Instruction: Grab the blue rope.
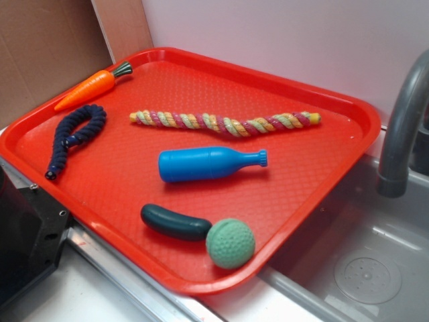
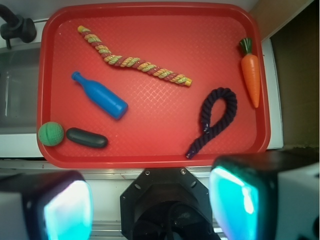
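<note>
The blue rope [image 1: 75,136] [image 2: 214,116] is a short dark navy braided rope, folded into a loop, lying on the red tray [image 1: 201,70] [image 2: 150,150] near its left side in the exterior view. In the wrist view it lies at the tray's right, its tail reaching toward the near rim. My gripper [image 2: 150,205] hangs high above the near edge, outside the tray, with its two fingers [image 2: 65,210] wide apart and nothing between them. The gripper does not show in the exterior view.
On the tray also lie a long pink-yellow-green twisted rope [image 1: 224,123], a bright blue plastic bottle [image 1: 208,164], an orange carrot [image 1: 90,87], a dark green cucumber [image 1: 175,223] and a green ball [image 1: 230,243]. A grey faucet [image 1: 402,121] and sink [image 1: 362,268] stand at the right. The robot's black base [image 2: 167,205] is below the gripper.
</note>
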`<state>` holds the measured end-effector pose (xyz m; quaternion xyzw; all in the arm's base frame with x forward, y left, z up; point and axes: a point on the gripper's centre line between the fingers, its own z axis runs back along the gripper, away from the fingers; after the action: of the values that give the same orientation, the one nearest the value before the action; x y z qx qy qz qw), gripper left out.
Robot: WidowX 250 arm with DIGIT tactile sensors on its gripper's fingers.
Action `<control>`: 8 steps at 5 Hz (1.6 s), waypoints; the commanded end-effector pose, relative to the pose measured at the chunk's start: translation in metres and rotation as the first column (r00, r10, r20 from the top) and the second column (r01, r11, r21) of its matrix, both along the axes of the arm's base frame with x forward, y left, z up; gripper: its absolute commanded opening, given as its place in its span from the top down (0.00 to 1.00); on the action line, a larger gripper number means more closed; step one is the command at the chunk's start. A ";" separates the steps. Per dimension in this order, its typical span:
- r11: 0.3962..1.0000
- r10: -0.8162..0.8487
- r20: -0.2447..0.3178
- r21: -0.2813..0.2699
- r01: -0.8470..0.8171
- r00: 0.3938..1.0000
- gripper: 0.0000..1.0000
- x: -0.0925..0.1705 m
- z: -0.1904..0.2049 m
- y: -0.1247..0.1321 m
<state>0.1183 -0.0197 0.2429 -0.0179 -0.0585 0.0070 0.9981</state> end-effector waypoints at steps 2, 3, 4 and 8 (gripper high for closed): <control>0.968 0.247 0.005 -0.048 -0.247 0.969 0.00 0.016 -0.050 0.040; 0.904 0.421 0.011 -0.094 -0.418 0.907 0.00 0.008 -0.092 0.064; 0.892 0.443 -0.025 -0.093 -0.443 0.896 0.00 -0.001 -0.133 0.077; 0.945 0.327 -0.087 0.008 -0.328 0.941 0.00 0.004 -0.213 0.090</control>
<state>0.1225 0.0670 0.0264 -0.0152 -0.0069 0.1763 0.9842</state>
